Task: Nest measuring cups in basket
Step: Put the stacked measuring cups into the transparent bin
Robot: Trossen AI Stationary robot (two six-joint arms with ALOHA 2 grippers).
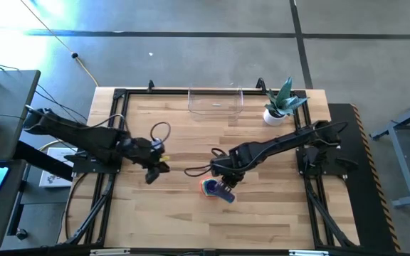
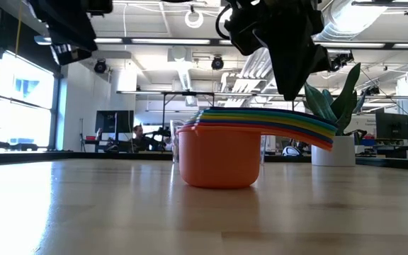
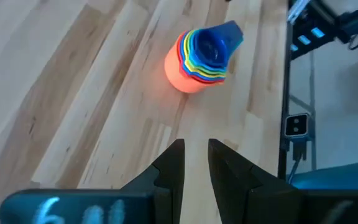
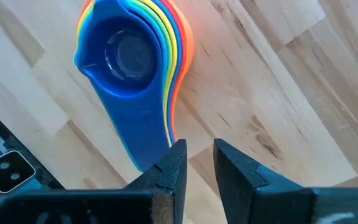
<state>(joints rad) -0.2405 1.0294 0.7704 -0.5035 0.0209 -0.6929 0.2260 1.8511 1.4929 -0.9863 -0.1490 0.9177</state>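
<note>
My right end effector hangs just over the fanned handles of the measuring cups, its fingers a narrow slit apart and holding nothing. The cups sit already nested as one stack on the counter, near the middle and slightly toward six o'clock in the high view. The basket stands well apart at twelve o'clock by the far edge, with nothing in it.

The step in hand, as I judge it, is lifting the whole stack and carrying it there. To do it well I should part my fingers wider, straddle the bundled handles close to the bowls, and clamp across their flat faces so the layers pinch together instead of sliding apart. A grip out at the handle tips would likely let the heavy orange bowl sag.

The cups look like smooth, glossy plastic: round bowls, flat tapering handles, blue innermost and orange outermost with rainbow rims between. The basket is clear, thin-walled and rectangular. The counter is pale wooden planking.

My left end effector is moving at nine o'clock, fingers slightly apart and gripping nothing.
</note>
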